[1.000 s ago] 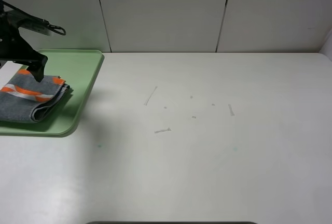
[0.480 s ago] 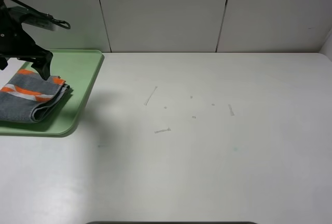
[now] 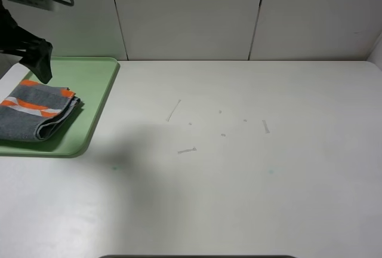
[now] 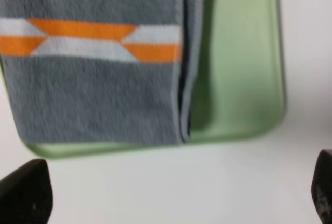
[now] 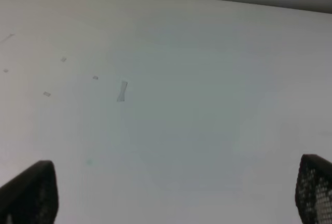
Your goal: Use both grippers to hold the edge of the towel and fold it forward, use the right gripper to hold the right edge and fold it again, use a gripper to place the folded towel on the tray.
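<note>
I see one folded towel (image 3: 37, 110) on one green tray (image 3: 95, 100). My two grippers (left (image 4: 171, 195), right (image 5: 176, 193)) are spread wide above the white table (image 3: 239, 168).

towel (image 3: 36, 111): grey, orange-white band | tray (image 3: 95, 100): light green | table (image 3: 239, 168): white

wall: pale panels (image 3: 188, 13) across the top of the frame, split by dark vertical seams
counter: white (image 3: 239, 174), filling the frame below
marks: small grey scuffs (image 3: 186, 150) near centre
</note>
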`<act>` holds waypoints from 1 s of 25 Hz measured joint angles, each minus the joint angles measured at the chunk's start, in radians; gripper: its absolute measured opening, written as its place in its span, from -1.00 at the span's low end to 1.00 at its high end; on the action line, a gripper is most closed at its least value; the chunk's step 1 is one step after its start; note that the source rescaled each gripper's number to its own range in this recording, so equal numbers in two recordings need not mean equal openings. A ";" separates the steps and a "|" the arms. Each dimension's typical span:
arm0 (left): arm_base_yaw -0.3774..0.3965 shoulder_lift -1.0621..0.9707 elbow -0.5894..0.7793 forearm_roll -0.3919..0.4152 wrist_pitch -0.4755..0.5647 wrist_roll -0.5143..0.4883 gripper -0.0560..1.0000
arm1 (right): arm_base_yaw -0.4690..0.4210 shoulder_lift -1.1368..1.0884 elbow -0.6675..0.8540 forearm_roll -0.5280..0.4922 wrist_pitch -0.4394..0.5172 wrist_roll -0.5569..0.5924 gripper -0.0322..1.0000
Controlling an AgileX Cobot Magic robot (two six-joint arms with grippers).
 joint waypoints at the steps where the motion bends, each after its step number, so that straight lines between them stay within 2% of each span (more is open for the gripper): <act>1: -0.004 -0.034 0.027 -0.003 0.004 0.000 1.00 | 0.000 0.000 0.000 0.000 0.000 0.000 1.00; 7: -0.004 -0.258 0.197 -0.074 0.008 0.000 1.00 | 0.000 0.000 0.000 0.001 0.000 0.000 1.00; 17: -0.004 -0.650 0.484 -0.083 0.009 0.000 1.00 | 0.000 0.000 0.000 0.002 0.000 0.000 1.00; 25: -0.004 -0.945 0.686 -0.147 0.011 0.000 1.00 | 0.000 0.000 0.000 0.002 0.000 0.000 1.00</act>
